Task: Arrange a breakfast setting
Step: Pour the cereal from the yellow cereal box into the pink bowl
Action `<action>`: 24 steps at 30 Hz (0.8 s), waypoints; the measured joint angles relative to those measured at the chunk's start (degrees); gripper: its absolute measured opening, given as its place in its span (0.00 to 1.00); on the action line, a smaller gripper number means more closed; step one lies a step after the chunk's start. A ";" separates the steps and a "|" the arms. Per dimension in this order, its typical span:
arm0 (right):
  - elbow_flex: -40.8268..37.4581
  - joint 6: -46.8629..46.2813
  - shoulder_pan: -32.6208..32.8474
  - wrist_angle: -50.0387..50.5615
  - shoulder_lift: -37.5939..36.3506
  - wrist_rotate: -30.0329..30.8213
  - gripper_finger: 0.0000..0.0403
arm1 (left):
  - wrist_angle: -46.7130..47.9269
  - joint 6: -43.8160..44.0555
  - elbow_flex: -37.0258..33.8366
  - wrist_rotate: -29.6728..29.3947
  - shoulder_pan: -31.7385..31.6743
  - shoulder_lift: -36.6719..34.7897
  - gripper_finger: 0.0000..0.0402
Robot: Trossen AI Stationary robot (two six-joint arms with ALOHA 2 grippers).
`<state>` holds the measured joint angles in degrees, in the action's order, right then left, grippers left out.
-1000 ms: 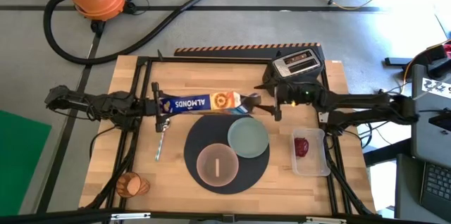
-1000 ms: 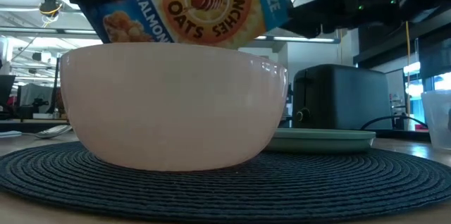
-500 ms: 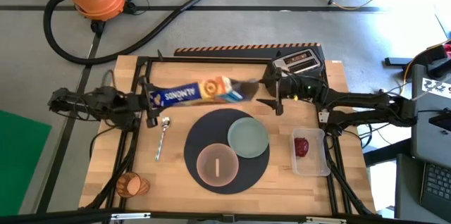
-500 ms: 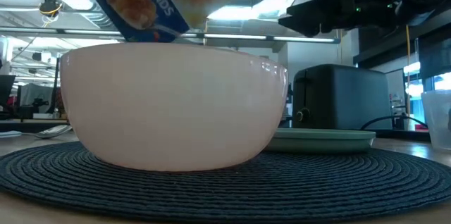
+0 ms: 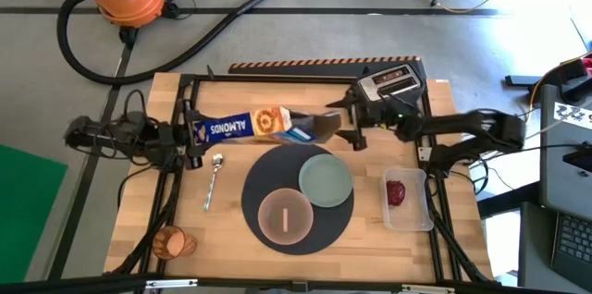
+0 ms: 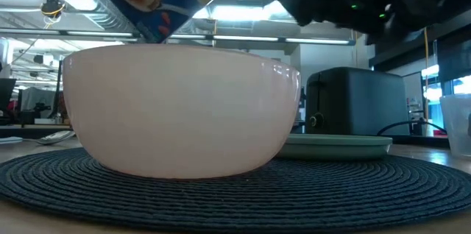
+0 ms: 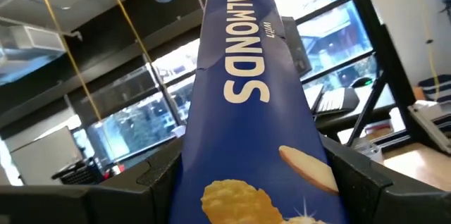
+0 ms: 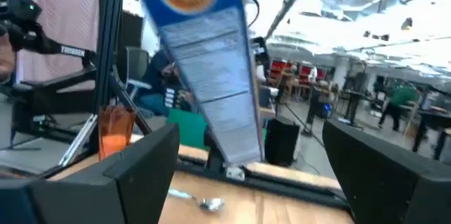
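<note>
The bench (image 5: 185,229) is pale wood in butcher-block strips, with a smooth, low sheen. In the middle of the frame lies the dark-grey mat (image 6: 309,197), a coarse woven cord, ribbed and matt. On it stands the pink bowl (image 6: 180,109), smooth with a soft satin gloss, and the pale green plate (image 5: 326,181), smooth and matt. Left of the mat, the spoon (image 5: 212,181) is shiny metal. The cereal box (image 7: 246,111) is printed glossy cardboard. The toaster (image 6: 353,101) has a matt black casing. At lower left, the orange cup (image 5: 172,241) is translucent plastic.

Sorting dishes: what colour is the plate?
Pale green plate, best in the high view.
</note>
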<state>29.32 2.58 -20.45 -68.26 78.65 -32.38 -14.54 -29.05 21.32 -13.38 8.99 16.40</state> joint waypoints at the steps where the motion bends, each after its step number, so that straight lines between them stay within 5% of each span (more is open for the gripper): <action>1: 1.48 -0.68 0.74 -1.75 2.26 -0.73 0.84 | -1.30 0.00 -0.02 0.08 0.00 1.01 0.60; 12: 17.76 -1.21 5.41 -2.13 15.25 -4.39 0.84 | -14.80 -2.64 -0.02 2.36 -0.11 12.41 0.60; 19: 19.82 0.16 6.74 -0.23 17.10 -4.15 0.83 | -18.42 -2.60 -0.02 2.16 -0.09 16.35 0.60; 24: 19.80 3.33 6.83 2.47 17.10 -3.43 0.71 | -19.38 -1.85 -0.02 0.24 -1.20 18.26 0.60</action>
<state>49.12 5.91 -13.62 -65.79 95.74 -35.81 -33.92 -30.90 21.30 -13.14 7.79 34.65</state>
